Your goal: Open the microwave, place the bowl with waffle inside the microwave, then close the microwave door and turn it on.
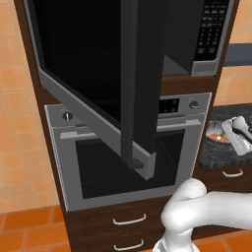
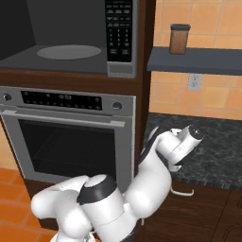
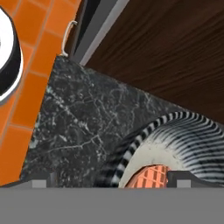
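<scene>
Bowl with waffle (image 3: 175,144) beneath open end effector (image 3: 113,180)

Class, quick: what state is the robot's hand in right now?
Hand: open, holding nothing, poised over the bowl with waffle on the counter.

What you could not make out

In the left base view the open microwave door (image 1: 98,78) ran past the top edge and covered the cavity from you. The hand (image 1: 239,132) overlapped the bowl with waffle (image 1: 218,137), itself cut by the right edge. In the hand view the bowl's lower part was cut off, its ribbed rim half seen.
</scene>
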Robot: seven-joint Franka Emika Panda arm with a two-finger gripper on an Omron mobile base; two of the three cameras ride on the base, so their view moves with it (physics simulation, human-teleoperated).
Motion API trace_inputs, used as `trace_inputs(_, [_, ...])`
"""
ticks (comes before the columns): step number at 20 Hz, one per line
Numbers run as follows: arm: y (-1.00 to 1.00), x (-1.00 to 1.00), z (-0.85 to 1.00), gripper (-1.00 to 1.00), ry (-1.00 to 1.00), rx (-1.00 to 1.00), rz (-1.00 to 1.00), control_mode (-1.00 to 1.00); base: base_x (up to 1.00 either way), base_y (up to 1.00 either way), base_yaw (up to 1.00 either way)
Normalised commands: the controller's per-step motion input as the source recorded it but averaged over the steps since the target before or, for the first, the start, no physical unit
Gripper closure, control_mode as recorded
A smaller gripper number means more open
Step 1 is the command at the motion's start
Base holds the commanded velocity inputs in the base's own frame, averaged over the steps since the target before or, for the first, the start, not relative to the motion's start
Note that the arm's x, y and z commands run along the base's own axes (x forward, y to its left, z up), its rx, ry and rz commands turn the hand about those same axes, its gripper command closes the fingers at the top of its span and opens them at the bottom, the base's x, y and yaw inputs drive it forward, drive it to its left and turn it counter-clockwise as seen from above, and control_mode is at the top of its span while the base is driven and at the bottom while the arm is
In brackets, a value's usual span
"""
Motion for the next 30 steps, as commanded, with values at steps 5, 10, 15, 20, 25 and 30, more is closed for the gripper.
trace_inputs(5, [-0.11,0.25,-0.14,-1.0,0.0,0.0,0.0,-1.0,0.0,0.0,0.0])
trace_inputs(10, [-0.13,0.22,-0.17,-1.0,0.0,0.0,0.0,-1.0,0.0,0.0,0.0])
trace_inputs(15, [-0.01,0.1,-0.14,1.0,0.0,0.0,0.0,-1.0,0.0,0.0,0.0])
trace_inputs(20, [0.0,0.0,0.0,1.0,0.0,0.0,0.0,-1.0,0.0,0.0,0.0])
trace_inputs(25, [0.0,0.0,0.0,1.0,0.0,0.0,0.0,-1.0,0.0,0.0,0.0])
trace_inputs(30, [-0.02,-0.11,0.06,1.0,0.0,0.0,-0.02,-1.0,0.0,0.0,0.0])
